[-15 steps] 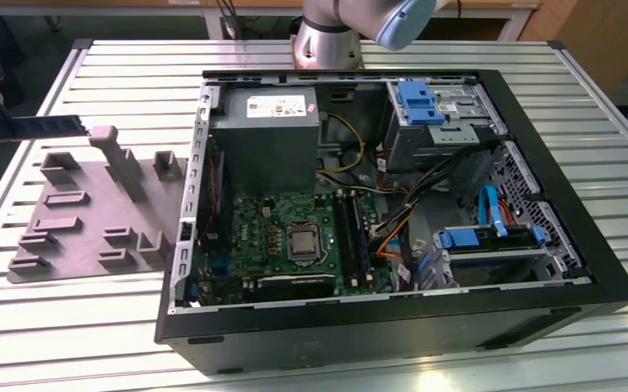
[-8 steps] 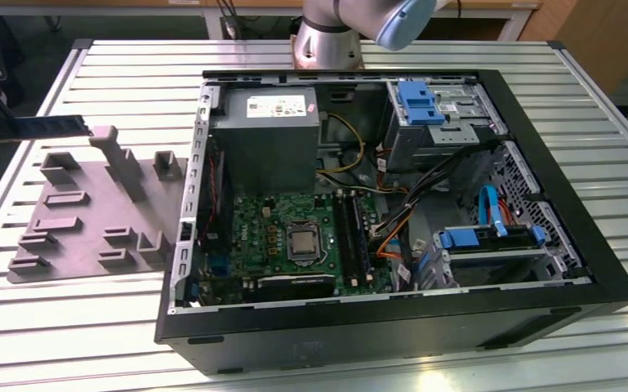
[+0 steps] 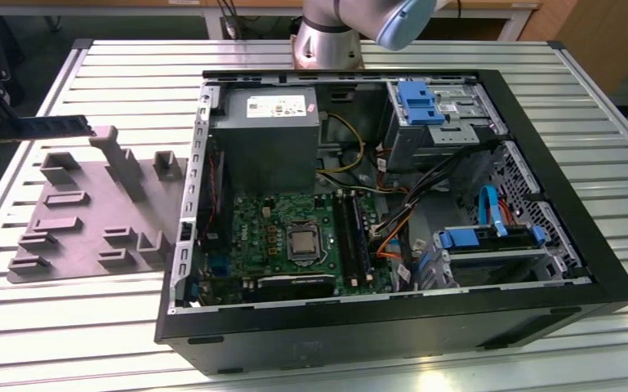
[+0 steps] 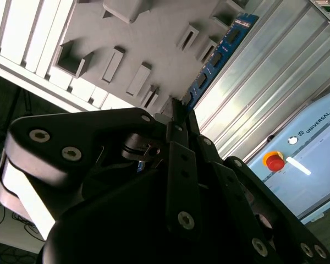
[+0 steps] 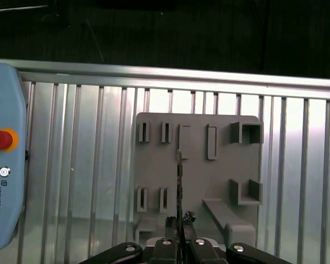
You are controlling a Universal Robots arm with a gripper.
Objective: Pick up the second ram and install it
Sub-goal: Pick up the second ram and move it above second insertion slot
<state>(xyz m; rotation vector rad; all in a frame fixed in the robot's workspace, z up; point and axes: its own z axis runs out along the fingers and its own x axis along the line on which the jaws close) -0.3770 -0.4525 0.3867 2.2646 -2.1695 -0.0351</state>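
As it hovered over the grey plastic fixture plate [image 3: 85,224] near the slatted metal table's [image 3: 74,314] edge, the black gripper [image 5: 180,221] pinched the middle part of a long, thin, dark memory stick [image 3: 52,125], held level.

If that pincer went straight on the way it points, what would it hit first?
Probably the flat grey plastic fixture plate: the pincer aims there, its long thin dark memory stick leading. The gap is unclear.
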